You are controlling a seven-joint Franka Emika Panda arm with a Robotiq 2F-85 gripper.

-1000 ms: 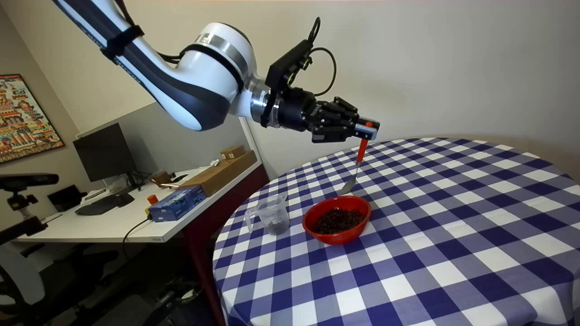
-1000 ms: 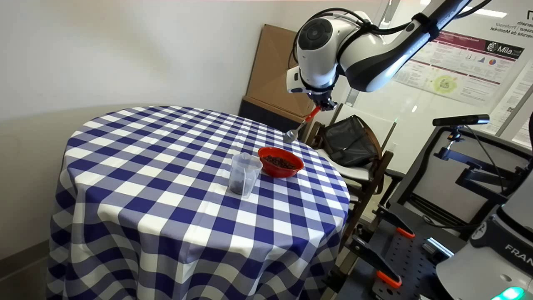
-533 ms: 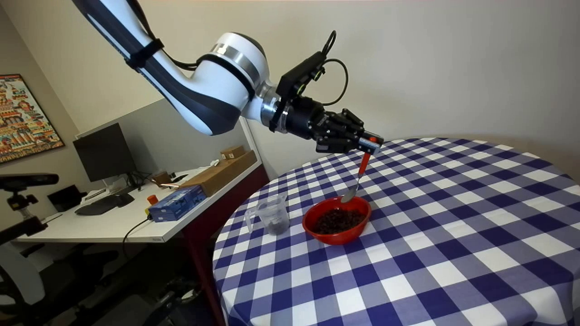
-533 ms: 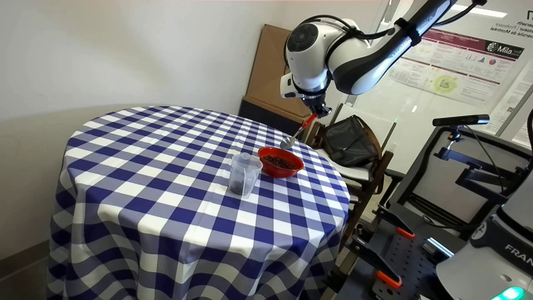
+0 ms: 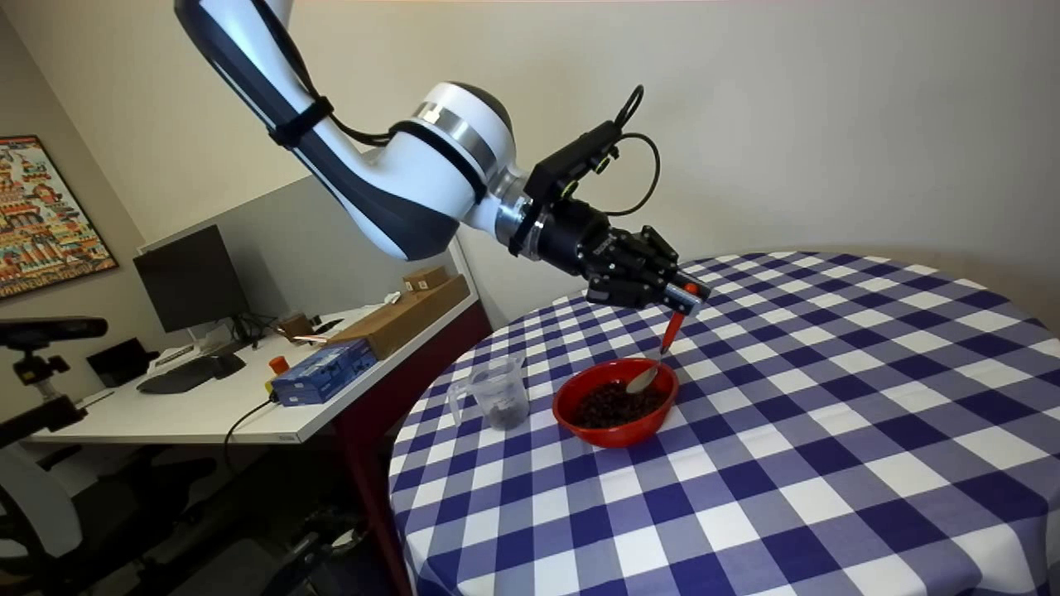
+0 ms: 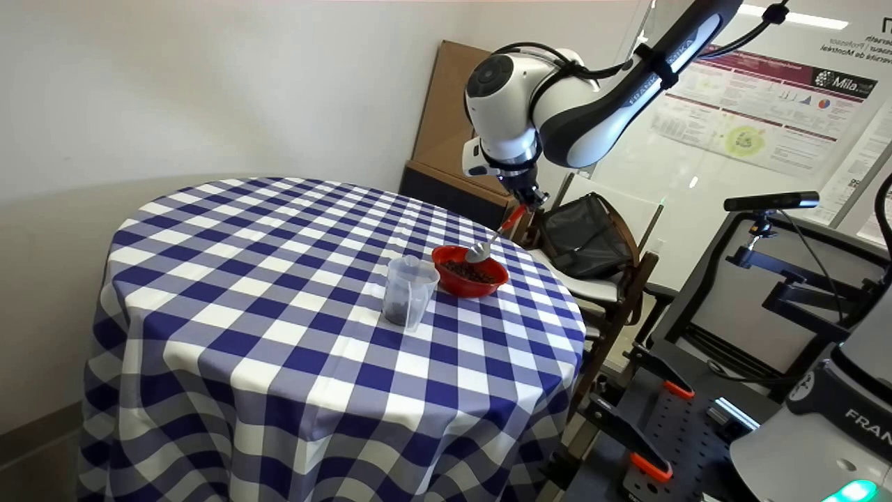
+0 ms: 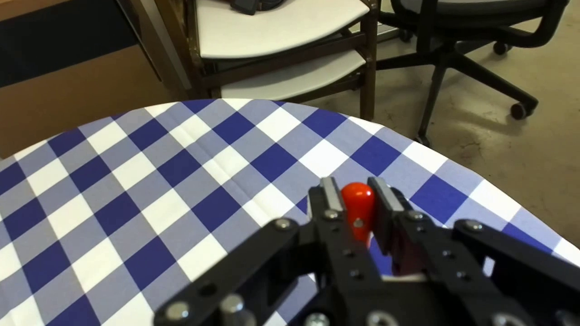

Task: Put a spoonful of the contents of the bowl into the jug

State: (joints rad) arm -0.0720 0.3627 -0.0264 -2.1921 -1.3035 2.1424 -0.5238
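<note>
My gripper (image 5: pixel 692 295) is shut on the red handle (image 5: pixel 672 329) of a metal spoon (image 5: pixel 642 381), which points down and tilts. The wrist view shows the handle's end (image 7: pixel 358 199) between the two fingers. The spoon's head is inside the rim of the red bowl (image 5: pixel 609 435), by its inner wall; I cannot tell whether it touches the dark contents (image 5: pixel 609 406). In an exterior view the spoon's head (image 6: pixel 478 252) overlaps the bowl (image 6: pixel 463 286). The clear jug (image 5: pixel 497 389) stands upright beside the bowl, with something dark at its bottom; it also shows in an exterior view (image 6: pixel 410 289).
Bowl and jug stand on a round table with a checked cloth (image 5: pixel 787 497). A desk (image 5: pixel 290 422) with a blue box (image 5: pixel 323 372) stands beside it. Chairs (image 7: pixel 281 27) stand past the table's edge, and a wall is behind the table.
The arm has moved down and tilted further downward. The spoon's head has gone from above the bowl's rim to inside the bowl. Bowl and jug have not moved.
</note>
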